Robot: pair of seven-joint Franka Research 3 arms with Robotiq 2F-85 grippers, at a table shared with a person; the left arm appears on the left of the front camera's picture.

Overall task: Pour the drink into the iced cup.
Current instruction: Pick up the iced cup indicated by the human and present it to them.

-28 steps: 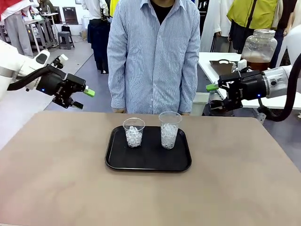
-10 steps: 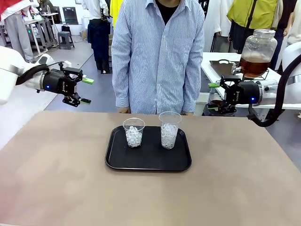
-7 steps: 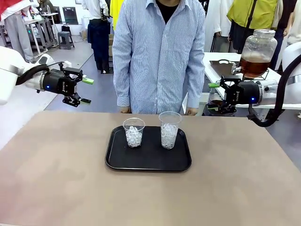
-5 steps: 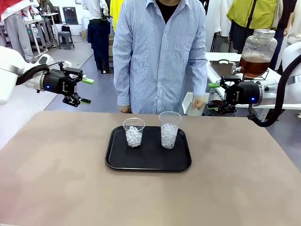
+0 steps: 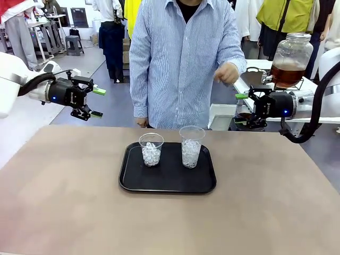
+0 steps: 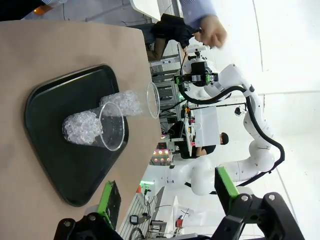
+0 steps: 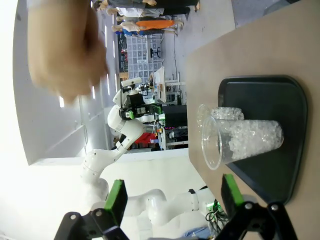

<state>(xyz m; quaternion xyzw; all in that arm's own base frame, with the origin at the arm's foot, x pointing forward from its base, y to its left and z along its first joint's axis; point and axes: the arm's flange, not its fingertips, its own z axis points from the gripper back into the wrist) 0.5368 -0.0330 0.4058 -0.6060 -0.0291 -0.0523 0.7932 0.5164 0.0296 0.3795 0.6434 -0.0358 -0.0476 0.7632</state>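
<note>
Left gripper [image 5: 98, 102]: black, green pads, hanging in the air up and left of the tray and beyond the table's far left edge. Jaws spread wide, nothing between them.

Black rounded-rectangle plastic tray [image 5: 159, 183]: flat at the middle of the table, long side running left-right.

- Shorter clear plastic cup [image 5: 151, 150], on the tray's left half. Upright, mouth up, ice cubes about halfway.
- Taller clear plastic cup [image 5: 191, 146], on the tray's right half, just beside the first and apart from it. Upright, mouth up, ice higher. Neither cup shows any brown liquid.

Person in a blue-and-white striped shirt [image 5: 180, 64]: standing behind the tray at the table's far edge. One hand [image 5: 228, 73] raised, loosely closed and motion-blurred, up and right of the tray.

Right gripper [image 5: 240, 108]: up and right of the tray, off the table's far right corner, pointing toward picture left. Jaws released, empty.

Large clear glass jar [image 5: 293, 53]: well behind and right of the tray, past the right gripper. Upright, long axis vertical, capped top up. The translucent amber-brown drink [image 5: 287, 75] fills its lower part, surface level. Jar base in view just above the arm.

Surface: matte tan tabletop [image 5: 64, 202]. Room: grey floor, white side table [image 5: 236, 69] behind right of the tray, people farther back.
</note>
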